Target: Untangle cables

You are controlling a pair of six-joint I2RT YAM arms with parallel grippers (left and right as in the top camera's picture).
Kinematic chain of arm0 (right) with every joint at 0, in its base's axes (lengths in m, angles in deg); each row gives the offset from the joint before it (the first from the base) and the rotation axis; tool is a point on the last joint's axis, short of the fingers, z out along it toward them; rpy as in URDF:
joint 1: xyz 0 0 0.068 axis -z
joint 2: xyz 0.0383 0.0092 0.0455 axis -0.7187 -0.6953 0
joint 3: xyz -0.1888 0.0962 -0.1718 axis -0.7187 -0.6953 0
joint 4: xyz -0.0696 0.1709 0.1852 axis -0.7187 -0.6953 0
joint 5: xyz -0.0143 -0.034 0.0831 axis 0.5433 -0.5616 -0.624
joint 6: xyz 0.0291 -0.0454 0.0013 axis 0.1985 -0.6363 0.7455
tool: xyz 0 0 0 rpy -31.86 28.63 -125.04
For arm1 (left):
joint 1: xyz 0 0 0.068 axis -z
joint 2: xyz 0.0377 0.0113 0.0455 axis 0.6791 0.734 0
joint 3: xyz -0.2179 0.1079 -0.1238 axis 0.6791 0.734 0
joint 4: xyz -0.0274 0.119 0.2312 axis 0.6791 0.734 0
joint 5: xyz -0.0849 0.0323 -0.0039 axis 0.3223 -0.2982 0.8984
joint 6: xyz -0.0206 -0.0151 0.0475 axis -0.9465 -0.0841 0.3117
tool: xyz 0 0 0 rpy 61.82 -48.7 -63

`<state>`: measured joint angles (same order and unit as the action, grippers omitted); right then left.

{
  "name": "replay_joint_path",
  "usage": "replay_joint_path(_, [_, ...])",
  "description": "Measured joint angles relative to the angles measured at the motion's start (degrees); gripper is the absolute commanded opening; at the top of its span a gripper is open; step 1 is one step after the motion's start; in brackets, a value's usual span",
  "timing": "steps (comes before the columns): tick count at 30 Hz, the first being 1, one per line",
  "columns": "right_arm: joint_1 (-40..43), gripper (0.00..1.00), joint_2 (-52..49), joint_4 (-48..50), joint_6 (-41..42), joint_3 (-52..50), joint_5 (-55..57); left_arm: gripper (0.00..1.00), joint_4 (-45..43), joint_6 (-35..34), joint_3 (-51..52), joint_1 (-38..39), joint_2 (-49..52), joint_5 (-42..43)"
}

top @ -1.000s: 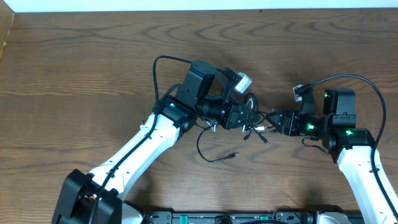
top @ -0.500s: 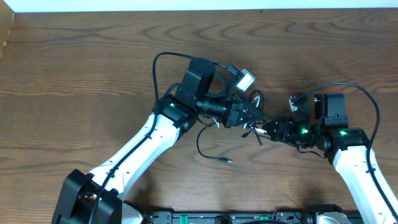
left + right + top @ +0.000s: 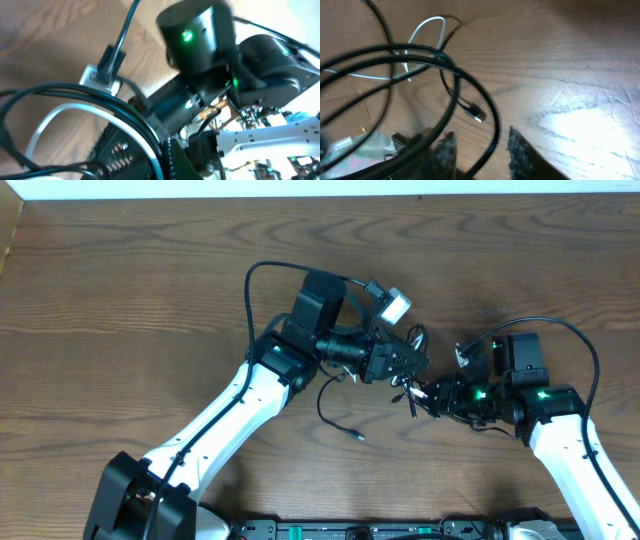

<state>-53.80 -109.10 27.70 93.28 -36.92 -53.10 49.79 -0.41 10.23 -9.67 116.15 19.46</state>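
**Inspector:** Where are the cords?

**Operator:** Both are mid-table [image 3: 150, 300], bunched in a tangle [image 3: 410, 383] between the two grippers. The black cord [image 3: 325, 408] trails a loop toward me, and its plug [image 3: 358, 436] dangles above the wood. The white cord [image 3: 426, 26] shows best on the right wrist camera, where it arches behind the black loops.

**Inspector:** State of the tools?

**Operator:** The right gripper [image 3: 432, 393] is spread. Its fingers [image 3: 446, 150] stand apart and a black strand crosses the gap ungripped. The left gripper [image 3: 408, 366] is shut, but I cannot tell whether it holds a strand. Its own camera is blurred and crowded with cords, and the overhead view hides the tips.

**Inspector:** Arm pose?

**Operator:** The left arm reaches diagonally from the near-left with its wrist turned toward the right arm. The right arm comes up from the near-right, elbow bent and forearm pointing left. The tools sit almost nose to nose at the tangle.

**Inspector:** Recommended handling?

**Operator:** I judge the step to be taking one strand for a separating pull. I would close the right fingers on a single black strand, not two. I would confirm the grip on the wrist camera, then draw the arms apart slowly and low. If the white cord drags along, I would stop, because that would tighten the crossing.
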Motion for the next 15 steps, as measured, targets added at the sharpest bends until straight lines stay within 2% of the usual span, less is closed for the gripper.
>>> replay_joint_path(3, [-1.0, 0.27, 0.0, -1.4, 0.1, 0.0, 1.8, 0.08, -4.2, -1.4, 0.0, 0.0, 0.0, 0.0])
replay_joint_path(7, [-3.3, 0.20, 0.0, -1.6, 0.1, -0.4, 5.0, 0.08, -8.6, -3.8, 0.0, -0.4, -0.5, 0.2])
replay_joint_path(15, [-5.3, 0.18, 0.0, -1.6, 0.3, -5.0, 16.1, 0.08, -6.5, -5.5, 0.0, -3.4, -1.3, 0.2])
